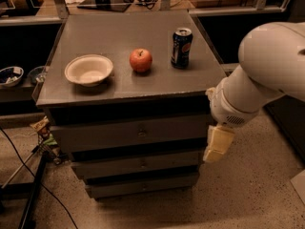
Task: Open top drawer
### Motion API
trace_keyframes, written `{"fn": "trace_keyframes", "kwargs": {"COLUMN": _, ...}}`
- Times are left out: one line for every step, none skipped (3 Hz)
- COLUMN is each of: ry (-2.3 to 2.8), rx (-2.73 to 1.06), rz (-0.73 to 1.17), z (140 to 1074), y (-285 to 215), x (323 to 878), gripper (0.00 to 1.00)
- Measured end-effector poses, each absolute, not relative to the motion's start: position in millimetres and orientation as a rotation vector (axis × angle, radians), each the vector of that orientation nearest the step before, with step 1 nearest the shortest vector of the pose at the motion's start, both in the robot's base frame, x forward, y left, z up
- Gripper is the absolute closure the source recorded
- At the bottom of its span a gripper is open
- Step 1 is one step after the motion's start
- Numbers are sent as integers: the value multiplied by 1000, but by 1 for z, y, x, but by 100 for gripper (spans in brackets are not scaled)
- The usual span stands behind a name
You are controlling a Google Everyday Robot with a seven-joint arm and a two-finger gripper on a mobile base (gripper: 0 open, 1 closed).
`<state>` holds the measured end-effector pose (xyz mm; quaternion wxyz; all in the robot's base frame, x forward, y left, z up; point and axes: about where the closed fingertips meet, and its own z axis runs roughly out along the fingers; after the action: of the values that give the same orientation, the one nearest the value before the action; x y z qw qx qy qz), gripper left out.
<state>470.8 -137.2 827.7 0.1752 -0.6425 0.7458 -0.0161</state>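
Pincer hangs beside the shut top drawer, its grip wide open.

Dim amber light, end effector beside drawers

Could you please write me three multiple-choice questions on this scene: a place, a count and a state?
1. Where is the robot's pale gripper?
A) right of the grey wooden cabinet, beside its drawers
B) on its top
C) under it
2. How many things stand on the cabinet's top?
A) two
B) three
C) four
3. The wide grey wooden top drawer is:
A) shut
B) half open
C) removed
Key: 1A, it hangs off the cabinet's right side; 2B, white round bowl, red apple, dark blue soda can; 3A, no inside shows.
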Motion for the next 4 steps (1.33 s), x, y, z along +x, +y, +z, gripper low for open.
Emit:
{"fn": "trace_keyframes", "kwargs": {"ry": 2108, "rx": -1820, "rz": -47, "z": 825, "y": -136, "x": 471, "gripper": 0}}
{"fn": "trace_keyframes", "kwargs": {"ry": 2084, "rx": -1819, "rz": -52, "z": 812, "y": -131, "x": 473, "gripper": 0}}
{"fn": "trace_keyframes", "kwargs": {"ry": 2046, "rx": -1840, "rz": 10, "z": 786, "y": -108, "x": 497, "gripper": 0}}
{"fn": "trace_keyframes", "kwargs": {"ry": 2046, "rx": -1837, "rz": 12, "z": 781, "y": -105, "x": 496, "gripper": 0}}
